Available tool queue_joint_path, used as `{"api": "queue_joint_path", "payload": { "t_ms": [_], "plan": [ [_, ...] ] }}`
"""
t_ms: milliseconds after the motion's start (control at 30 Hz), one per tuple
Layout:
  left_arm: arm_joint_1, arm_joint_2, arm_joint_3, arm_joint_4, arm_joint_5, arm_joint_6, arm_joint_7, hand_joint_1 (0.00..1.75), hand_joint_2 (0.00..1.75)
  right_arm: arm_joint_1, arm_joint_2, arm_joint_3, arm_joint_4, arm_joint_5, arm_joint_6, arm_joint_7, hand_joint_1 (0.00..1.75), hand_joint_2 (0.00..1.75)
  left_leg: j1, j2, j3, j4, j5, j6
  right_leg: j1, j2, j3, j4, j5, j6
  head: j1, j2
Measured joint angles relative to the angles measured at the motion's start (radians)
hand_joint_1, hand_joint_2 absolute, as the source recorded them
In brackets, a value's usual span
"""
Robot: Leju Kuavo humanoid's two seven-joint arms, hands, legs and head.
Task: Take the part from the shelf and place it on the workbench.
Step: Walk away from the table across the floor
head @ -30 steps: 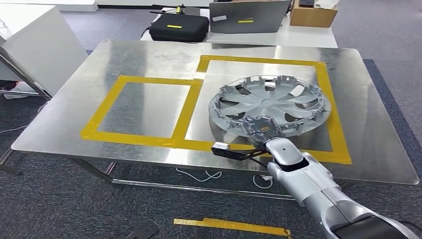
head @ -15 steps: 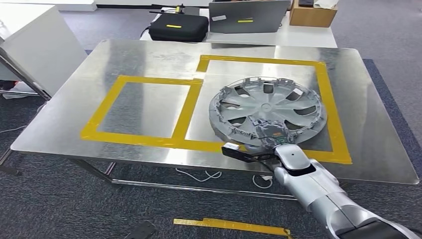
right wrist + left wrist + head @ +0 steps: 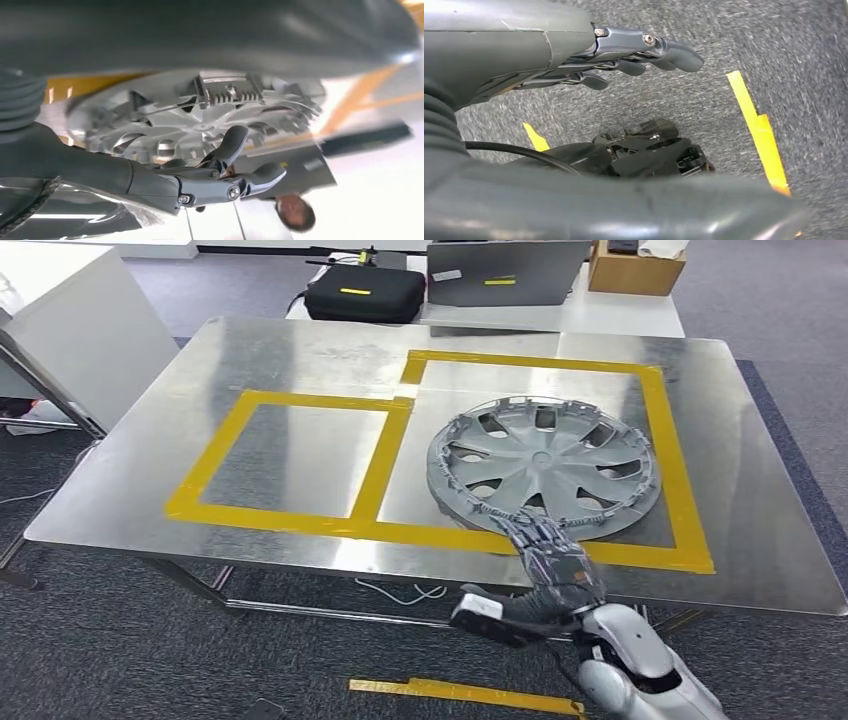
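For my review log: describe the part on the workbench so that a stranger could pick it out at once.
On the steel workbench, look inside the larger yellow-taped rectangle, the right one. The part is the grey round wheel cover lying there, spoked with cut-out openings, and nothing else lies on the bench top.

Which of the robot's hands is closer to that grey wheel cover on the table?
Right. The right hand is at the wheel cover's near rim. The left hand hangs over the carpet floor.
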Motion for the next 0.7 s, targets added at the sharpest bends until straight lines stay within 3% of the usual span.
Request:
{"api": "queue_joint_path", "payload": {
  "t_ms": [100,167,233,267,300,400,467,567,633,700],
  "plan": [
    [0.007,-0.004,0.023,0.000,0.020,0.004,-0.005,0.00,0.00,0.218,-0.064,-0.040,-0.209,-0.042,-0.178,-0.009,0.00,0.00,0.011,-0.001,0.012,-0.022,0.011,0.009,0.002,0.000,-0.006,0.018,-0.025,0.010,0.002,0.000],
    [0.011,-0.008,0.036,0.000,0.027,0.007,-0.006,0.00,0.00,0.351,-0.093,-0.080,-0.321,-0.055,-0.287,-0.009,0.00,0.00,0.016,0.002,0.016,-0.031,0.015,0.012,0.001,0.000,-0.054,0.119,-0.084,0.017,0.004,0.000],
    [0.013,-0.012,0.046,0.000,0.029,0.008,-0.006,0.00,0.00,0.440,-0.116,-0.111,-0.398,-0.061,-0.322,-0.010,0.00,0.00,0.017,0.008,0.014,-0.031,0.014,0.012,-0.001,0.000,-0.117,0.244,-0.131,0.025,0.004,0.000],
    [0.013,-0.013,0.050,0.000,0.030,0.009,-0.006,0.00,0.00,0.469,-0.124,-0.121,-0.424,-0.063,-0.324,-0.010,0.00,0.00,0.018,0.013,0.013,-0.031,0.014,0.012,-0.003,-0.001,-0.131,0.269,-0.127,0.029,0.003,0.000],
    [0.013,-0.015,0.053,0.000,0.030,0.009,-0.006,0.00,0.00,0.491,-0.129,-0.130,-0.444,-0.065,-0.331,-0.006,0.00,0.00,0.020,0.017,0.013,-0.030,0.014,0.011,-0.005,-0.003,-0.126,0.255,-0.105,0.034,0.003,0.000],
    [0.012,-0.021,0.061,0.000,0.036,0.013,-0.004,0.00,0.00,0.543,-0.111,-0.185,-0.481,-0.086,-0.385,-0.026,0.00,0.00,0.025,0.028,0.012,-0.020,0.009,-0.002,-0.013,-0.035,-0.028,0.072,-0.011,0.047,0.006,0.000],
    [0.014,-0.024,0.068,0.000,0.037,0.019,-0.001,0.00,0.00,0.576,-0.039,-0.287,-0.486,-0.141,-0.393,-0.145,0.00,0.00,0.021,0.030,0.010,-0.008,0.006,-0.014,-0.011,-0.052,0.007,0.010,0.002,0.038,0.007,0.000],
    [0.017,-0.029,0.079,0.000,0.033,0.029,0.007,0.00,0.00,0.555,0.137,-0.560,-0.441,-0.229,-0.314,-0.402,0.00,0.00,0.020,0.040,0.005,0.002,0.002,-0.027,-0.010,-0.033,-0.008,0.011,0.006,0.006,0.004,0.000],
    [0.017,-0.033,0.083,0.000,0.026,0.034,0.012,0.00,0.00,0.486,0.233,-0.782,-0.339,-0.252,-0.289,-0.506,0.00,0.00,0.022,0.038,-0.011,0.046,-0.043,-0.036,-0.012,-0.024,-0.021,0.010,0.017,-0.012,-0.001,0.000],
    [0.016,-0.038,0.087,0.000,0.020,0.038,0.015,0.00,0.00,0.385,0.287,-1.024,-0.150,-0.257,-0.305,-0.559,0.00,0.00,0.023,0.032,-0.048,0.154,-0.124,-0.040,-0.011,-0.018,-0.037,0.010,0.032,-0.023,-0.006,0.000]
  ]
}}
